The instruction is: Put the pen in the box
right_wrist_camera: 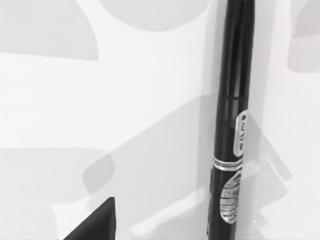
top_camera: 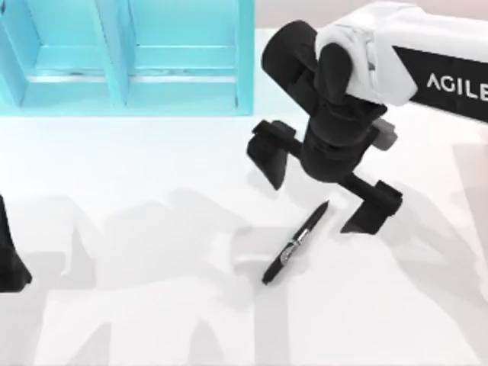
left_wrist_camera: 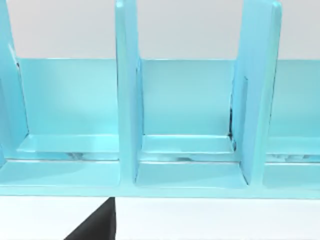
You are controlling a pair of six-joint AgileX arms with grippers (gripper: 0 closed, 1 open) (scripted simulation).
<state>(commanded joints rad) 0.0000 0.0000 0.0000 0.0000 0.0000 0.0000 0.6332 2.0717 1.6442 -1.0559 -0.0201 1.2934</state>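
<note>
White table [top_camera: 152, 320] carries a turquoise partitioned box [top_camera: 130, 61] at eleven o'clock. Left claw [top_camera: 11, 252] is parked at nine o'clock; I cannot tell its state. Slim black pen [top_camera: 296, 243], silver-banded at its middle, lies flat near centre, slanting toward one o'clock. Right claw [top_camera: 324, 187] hovers released above its tip.

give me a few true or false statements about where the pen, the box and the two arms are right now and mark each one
1. The pen lies flat on the white table. True.
2. The pen is already inside the blue box. False: it lies on the table, outside the box.
3. The right end effector is open above the table near the pen's upper end. True.
4. The right end effector is gripping the pen. False: its fingers are spread and the pen lies free.
5. The left arm is reaching over the pen. False: it sits at the table's left edge, far from the pen.
</note>
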